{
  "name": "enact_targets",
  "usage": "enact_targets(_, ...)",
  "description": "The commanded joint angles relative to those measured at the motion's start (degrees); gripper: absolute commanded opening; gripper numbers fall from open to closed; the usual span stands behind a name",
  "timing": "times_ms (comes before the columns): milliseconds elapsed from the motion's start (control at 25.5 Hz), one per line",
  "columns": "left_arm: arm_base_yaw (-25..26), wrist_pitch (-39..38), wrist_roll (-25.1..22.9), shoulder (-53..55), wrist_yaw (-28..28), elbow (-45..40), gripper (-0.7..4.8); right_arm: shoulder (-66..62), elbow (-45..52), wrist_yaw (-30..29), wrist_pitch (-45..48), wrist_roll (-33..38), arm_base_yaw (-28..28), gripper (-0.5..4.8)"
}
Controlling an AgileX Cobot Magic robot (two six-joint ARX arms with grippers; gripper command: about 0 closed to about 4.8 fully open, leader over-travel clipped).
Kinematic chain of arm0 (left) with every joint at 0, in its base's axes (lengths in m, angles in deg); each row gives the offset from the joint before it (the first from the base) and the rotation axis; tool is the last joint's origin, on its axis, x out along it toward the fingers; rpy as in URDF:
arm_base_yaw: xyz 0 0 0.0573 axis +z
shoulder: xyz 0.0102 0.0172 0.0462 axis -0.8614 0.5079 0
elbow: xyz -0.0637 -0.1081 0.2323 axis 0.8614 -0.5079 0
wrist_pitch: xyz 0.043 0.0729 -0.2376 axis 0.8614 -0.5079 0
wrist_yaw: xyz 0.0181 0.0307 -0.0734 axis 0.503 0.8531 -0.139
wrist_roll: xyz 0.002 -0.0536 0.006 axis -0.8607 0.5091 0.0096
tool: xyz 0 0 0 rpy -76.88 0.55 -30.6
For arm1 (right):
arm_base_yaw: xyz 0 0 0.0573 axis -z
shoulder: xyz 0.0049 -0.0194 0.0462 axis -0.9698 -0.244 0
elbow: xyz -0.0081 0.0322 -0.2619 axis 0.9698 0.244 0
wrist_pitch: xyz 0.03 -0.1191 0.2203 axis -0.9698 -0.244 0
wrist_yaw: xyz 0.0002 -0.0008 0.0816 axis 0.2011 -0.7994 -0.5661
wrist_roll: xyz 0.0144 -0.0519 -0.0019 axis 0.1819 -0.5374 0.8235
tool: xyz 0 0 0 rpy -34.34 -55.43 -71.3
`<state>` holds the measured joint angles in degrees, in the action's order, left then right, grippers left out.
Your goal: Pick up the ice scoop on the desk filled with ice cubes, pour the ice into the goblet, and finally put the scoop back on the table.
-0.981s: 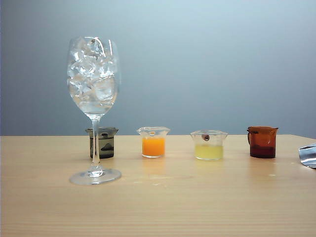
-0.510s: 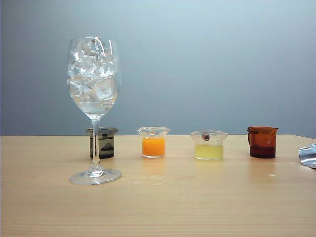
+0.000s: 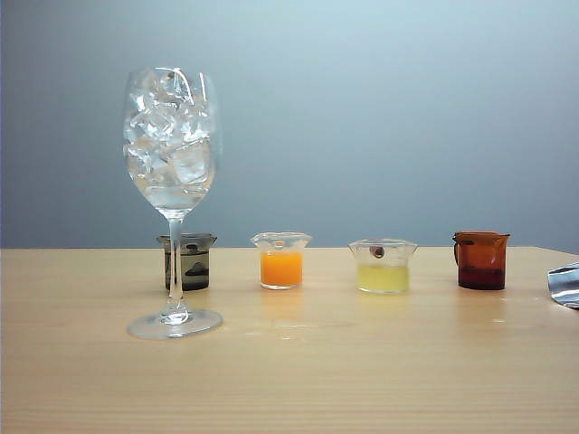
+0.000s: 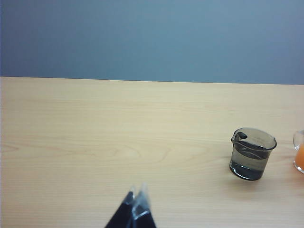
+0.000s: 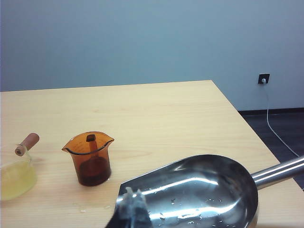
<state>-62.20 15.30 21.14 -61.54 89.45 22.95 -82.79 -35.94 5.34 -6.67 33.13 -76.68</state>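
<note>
The goblet [image 3: 172, 149] stands upright on the left of the desk [image 3: 362, 380], its bowl full of ice cubes [image 3: 168, 136]. The ice scoop [image 5: 199, 194] lies on the desk near the right edge. Its shiny bowl holds only water droplets and its handle runs off towards the desk's edge. Only a sliver of the ice scoop [image 3: 565, 285] shows in the exterior view. My right gripper [image 5: 134, 202] is shut with nothing in it, its tips in front of the scoop's open mouth. My left gripper [image 4: 135, 199] is shut over bare wood. Neither arm shows in the exterior view.
Behind the goblet runs a row of small beakers: dark grey [image 3: 192, 262], orange [image 3: 281, 262], yellow [image 3: 383, 267] and amber [image 3: 480, 260]. The amber beaker [image 5: 91, 159] stands close to the scoop's mouth. The desk's right edge [image 5: 247, 128] drops to the floor.
</note>
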Motion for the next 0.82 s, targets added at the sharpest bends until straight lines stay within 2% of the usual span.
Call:
enact_targets(39,0.0,0.7,0.0,0.0,-0.2,0.1,-0.05,-0.1,0.2,-0.1,0.7,-3.9,-0.1,0.0)
enact_targets(824,0.0,0.7,0.0,0.0,-0.2,0.1,-0.05,-0.1,0.2,-0.1,0.6,-4.5,-0.1,0.0)
